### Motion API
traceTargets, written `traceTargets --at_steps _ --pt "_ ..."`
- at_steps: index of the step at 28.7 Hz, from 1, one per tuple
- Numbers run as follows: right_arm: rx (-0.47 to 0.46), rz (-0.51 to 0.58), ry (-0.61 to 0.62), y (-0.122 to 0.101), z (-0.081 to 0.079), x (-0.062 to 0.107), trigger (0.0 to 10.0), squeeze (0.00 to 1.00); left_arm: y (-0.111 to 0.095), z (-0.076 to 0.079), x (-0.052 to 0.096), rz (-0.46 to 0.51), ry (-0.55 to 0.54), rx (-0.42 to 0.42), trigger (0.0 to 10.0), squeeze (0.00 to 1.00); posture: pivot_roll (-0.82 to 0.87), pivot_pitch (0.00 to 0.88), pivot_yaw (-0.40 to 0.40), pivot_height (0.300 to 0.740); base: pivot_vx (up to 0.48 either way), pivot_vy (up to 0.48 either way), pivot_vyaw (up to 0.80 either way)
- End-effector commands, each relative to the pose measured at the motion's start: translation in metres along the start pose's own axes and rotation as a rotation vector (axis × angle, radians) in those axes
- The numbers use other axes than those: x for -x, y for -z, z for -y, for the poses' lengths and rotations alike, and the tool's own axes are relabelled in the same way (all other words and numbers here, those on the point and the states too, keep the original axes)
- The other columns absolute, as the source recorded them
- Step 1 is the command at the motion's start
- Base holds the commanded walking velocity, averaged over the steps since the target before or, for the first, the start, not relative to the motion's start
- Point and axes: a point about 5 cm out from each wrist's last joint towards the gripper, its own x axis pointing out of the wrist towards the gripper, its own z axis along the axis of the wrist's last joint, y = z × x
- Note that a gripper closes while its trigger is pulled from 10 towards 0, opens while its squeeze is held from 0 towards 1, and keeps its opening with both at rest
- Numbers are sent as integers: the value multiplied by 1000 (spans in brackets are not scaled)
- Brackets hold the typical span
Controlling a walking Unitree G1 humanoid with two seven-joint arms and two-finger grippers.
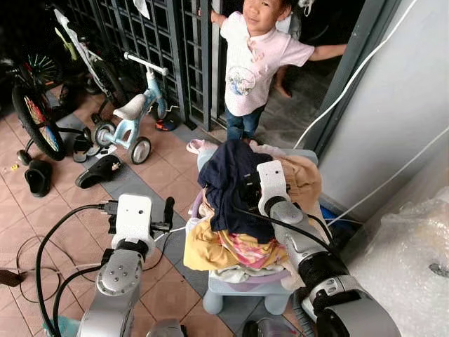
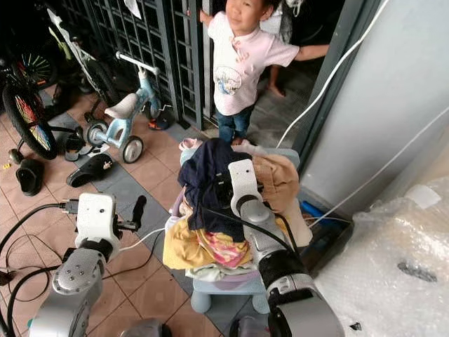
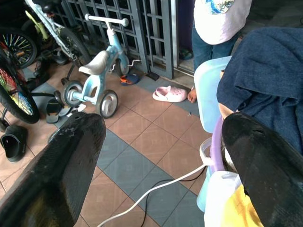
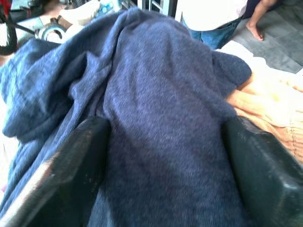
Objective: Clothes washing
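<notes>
A heap of clothes fills a purple basket on a small pale blue table. A navy garment lies on top, with a yellow garment and a beige one under it. My right gripper is open and pressed into the navy garment, one black finger on each side of a fold. My left gripper is open and holds nothing. It hovers over the tiles just left of the basket, its fingers spread wide.
A child stands right behind the basket in a doorway. A blue tricycle, a bicycle wheel and sandals sit at the left by a metal gate. A white cable crosses the floor. A grey wall and plastic wrap are on the right.
</notes>
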Motion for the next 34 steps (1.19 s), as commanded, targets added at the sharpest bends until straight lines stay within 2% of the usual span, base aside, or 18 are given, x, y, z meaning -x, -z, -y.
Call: traceTargets --at_steps 1,11,23,28,31,34 --pt "-15 -3 16 -2 2 -2 0 0 -3 0 3 1 6 -6 10000 0 152 113 3 740 0 0 0" --pt "-28 -30 32 10 12 1 0 0 -2 4 0 -11 7 7 10000 0 135 96 -9 740 0 0 0" --pt "-9 -35 -16 9 8 -1 0 0 -4 4 -7 3 -16 27 10000 0 120 43 -29 740 0 0 0" --pt "50 15 -42 1 9 1 0 0 -4 12 -18 19 -8 48 10000 0 82 0 -41 740 0 0 0" --pt "52 20 -39 5 12 6 0 0 -5 16 -24 28 -3 62 10000 0 57 0 -42 740 0 0 0" --pt "44 78 -9 2 19 12 0 0 -5 18 -29 35 5 71 10000 0 38 0 -41 740 0 0 0"
